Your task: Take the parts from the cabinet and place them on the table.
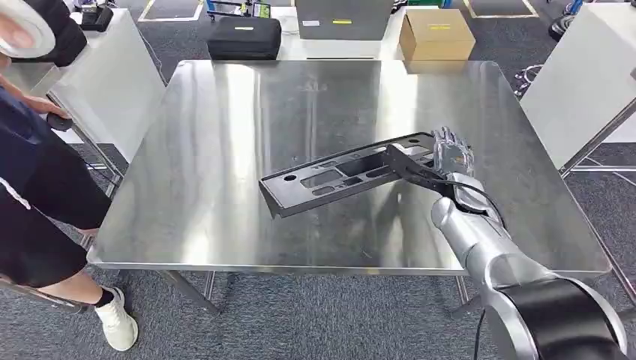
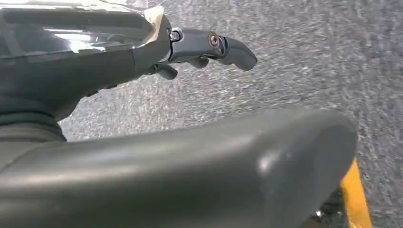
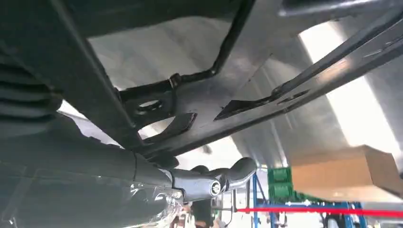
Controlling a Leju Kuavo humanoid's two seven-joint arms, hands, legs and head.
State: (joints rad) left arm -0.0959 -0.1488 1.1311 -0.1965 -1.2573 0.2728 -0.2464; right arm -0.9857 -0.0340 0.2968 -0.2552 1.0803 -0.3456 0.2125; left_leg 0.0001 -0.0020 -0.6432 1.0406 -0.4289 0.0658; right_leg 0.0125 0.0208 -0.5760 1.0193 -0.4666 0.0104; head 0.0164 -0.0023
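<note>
A long black flat part [image 1: 337, 180] with several cutouts lies slanted over the middle of the steel table [image 1: 225, 112]. My right hand [image 1: 450, 154] is open at its right end, fingers stretched out. Whether the part's left end touches the tabletop I cannot tell. The right wrist view shows the part [image 3: 266, 90] close up, with my right hand [image 3: 204, 183] beside it. My left hand [image 2: 199, 47] hangs over grey carpet, fingers stretched out and holding nothing.
A person [image 1: 37, 172] in dark clothes stands at the table's left side. Beyond the far edge sit a black case [image 1: 244, 37], a grey box [image 1: 343, 19] and a cardboard box [image 1: 436, 34]. White tables flank both sides.
</note>
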